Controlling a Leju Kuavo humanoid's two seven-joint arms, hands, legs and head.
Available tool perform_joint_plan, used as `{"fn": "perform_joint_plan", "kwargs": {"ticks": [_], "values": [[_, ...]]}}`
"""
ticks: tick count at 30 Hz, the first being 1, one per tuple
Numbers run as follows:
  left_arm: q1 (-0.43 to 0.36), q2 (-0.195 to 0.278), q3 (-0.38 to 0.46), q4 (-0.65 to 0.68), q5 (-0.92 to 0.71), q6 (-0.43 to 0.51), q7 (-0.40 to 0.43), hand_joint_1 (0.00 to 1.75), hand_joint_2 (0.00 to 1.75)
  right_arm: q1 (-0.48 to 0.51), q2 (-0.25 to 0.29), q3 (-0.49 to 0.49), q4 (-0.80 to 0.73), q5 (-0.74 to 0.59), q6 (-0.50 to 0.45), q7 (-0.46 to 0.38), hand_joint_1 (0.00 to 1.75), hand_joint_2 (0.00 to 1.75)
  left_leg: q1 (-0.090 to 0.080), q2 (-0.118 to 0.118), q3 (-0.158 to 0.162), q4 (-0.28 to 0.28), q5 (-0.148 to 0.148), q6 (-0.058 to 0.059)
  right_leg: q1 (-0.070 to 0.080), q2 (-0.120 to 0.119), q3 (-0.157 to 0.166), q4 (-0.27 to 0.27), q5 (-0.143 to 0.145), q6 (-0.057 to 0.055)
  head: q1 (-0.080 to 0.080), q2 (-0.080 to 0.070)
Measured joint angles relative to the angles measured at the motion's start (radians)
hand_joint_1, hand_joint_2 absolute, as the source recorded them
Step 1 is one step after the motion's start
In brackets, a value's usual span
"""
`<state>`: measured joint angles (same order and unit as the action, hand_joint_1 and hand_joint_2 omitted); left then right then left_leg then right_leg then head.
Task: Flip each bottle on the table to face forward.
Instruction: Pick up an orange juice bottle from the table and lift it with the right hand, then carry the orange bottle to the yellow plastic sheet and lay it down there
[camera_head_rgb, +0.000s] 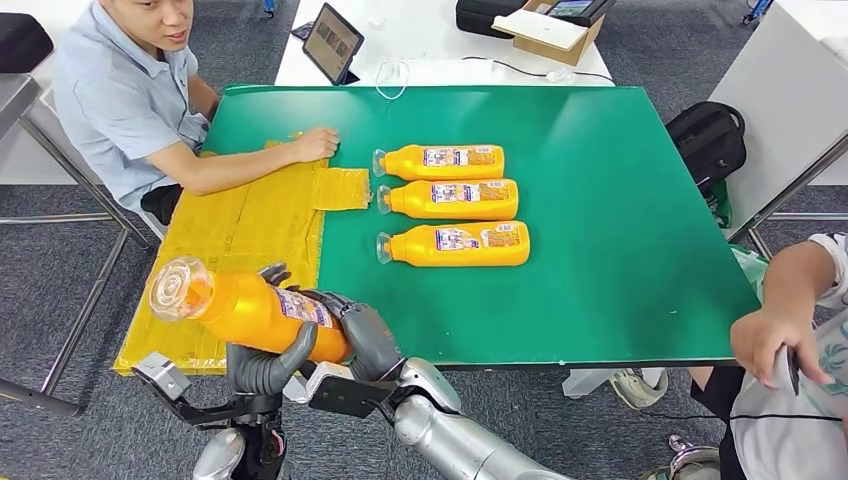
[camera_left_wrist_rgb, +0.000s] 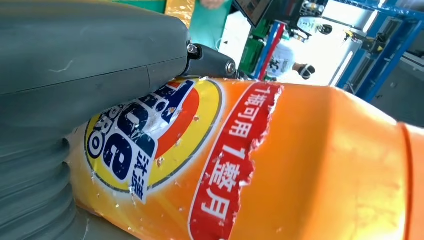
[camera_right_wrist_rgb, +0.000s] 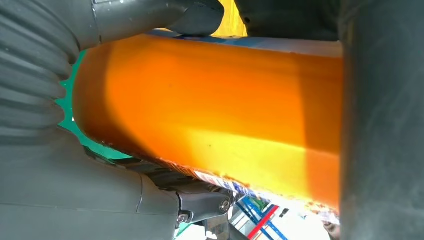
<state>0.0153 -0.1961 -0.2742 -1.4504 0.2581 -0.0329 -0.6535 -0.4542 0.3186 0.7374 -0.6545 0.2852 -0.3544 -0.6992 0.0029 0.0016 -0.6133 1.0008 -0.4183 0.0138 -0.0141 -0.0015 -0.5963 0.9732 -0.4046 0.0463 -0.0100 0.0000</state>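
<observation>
Both hands (camera_head_rgb: 300, 345) grip glossy orange bottle (camera_head_rgb: 245, 308).

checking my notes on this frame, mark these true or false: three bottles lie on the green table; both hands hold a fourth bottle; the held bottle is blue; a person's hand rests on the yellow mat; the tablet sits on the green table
1. Three bottles lie on the green table. True: far bottle, middle bottle, near bottle, side by side.
2. Both hands hold a fourth bottle. True: the left hand and right hand grip the held bottle.
3. The held bottle is blue. False: it is orange.
4. A person's hand rests on the yellow mat. True.
5. The tablet sits on the green table. False: it stands on the white table beyond.
</observation>
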Motion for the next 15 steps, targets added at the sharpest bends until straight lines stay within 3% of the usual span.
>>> {"fn": "perform_joint_plan", "kwargs": {"ticks": [7, 15], "values": [[-0.005, 0.0, 0.012, 0.006, 0.063, -0.099, 0.043, 1.75, 1.75, 0.019, -0.011, -0.014, 0.005, 0.04, -0.044, -0.005, 0.0, 1.75, 0.0, 0.0, 0.0, 0.0, 0.0, 0.0, 0.0, 0.0, 0.0, 0.0, 0.0, 0.0, 0.0, 0.0], [-0.005, 0.0, 0.013, 0.014, 0.067, -0.115, 0.048, 1.75, 1.75, 0.033, -0.018, -0.027, 0.004, 0.047, -0.054, -0.005, 0.0, 1.75, 0.0, 0.0, 0.0, 0.0, 0.0, 0.0, 0.0, 0.0, 0.0, 0.0, 0.0, 0.0, 0.0, 0.0]]}}
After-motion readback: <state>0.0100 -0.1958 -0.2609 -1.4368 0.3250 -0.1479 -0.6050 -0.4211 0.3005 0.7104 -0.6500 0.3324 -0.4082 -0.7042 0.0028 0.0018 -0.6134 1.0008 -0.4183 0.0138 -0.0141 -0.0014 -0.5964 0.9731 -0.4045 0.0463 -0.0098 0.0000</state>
